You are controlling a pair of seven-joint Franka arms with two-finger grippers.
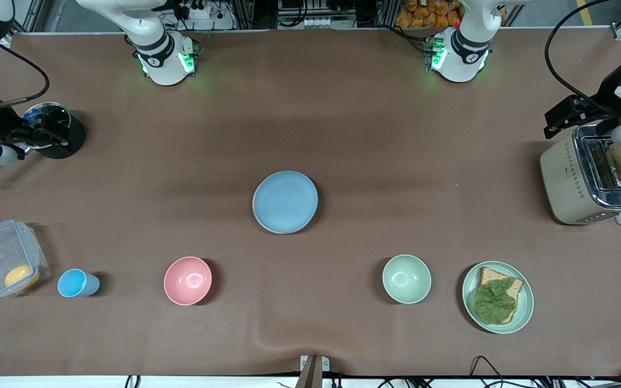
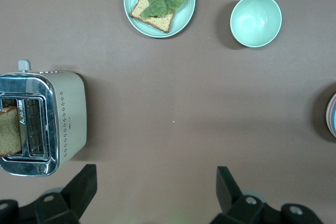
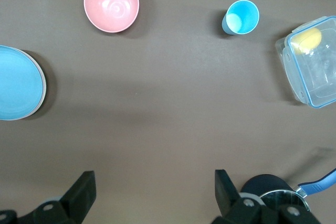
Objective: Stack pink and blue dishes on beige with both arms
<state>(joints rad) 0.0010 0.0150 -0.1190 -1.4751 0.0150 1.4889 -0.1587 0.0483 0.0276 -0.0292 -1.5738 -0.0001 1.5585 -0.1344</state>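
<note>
Overall, one brown table (image 1: pixel 343 124) under two arms. One toaster (image 1: pixel 580 180) sits below the left gripper (image 2: pixel 156 187), jaws wide, empty. One clear container (image 1: pixel 6 258). The plate stack (image 1: pixel 285 202), blue on top, lies centrally, well apart from both grippers. One green plate (image 1: pixel 526 312), two bowls. One black pot (image 1: pixel 76 283) lies near the right gripper (image 3: pixel 155 188), jaws wide, empty.

A brown table (image 1: pixel 343 134) carries a blue plate (image 1: pixel 285 202) at its middle. Along the edge nearest the front camera stand a clear container (image 1: pixel 7 258), blue cup (image 1: pixel 77 283), pink bowl (image 1: pixel 187 281), green bowl (image 1: pixel 406 278) and green plate (image 1: pixel 526 312). A toaster (image 1: pixel 591 180) sits at the left arm's end, a black pot (image 1: pixel 54 129) at the right arm's.
</note>
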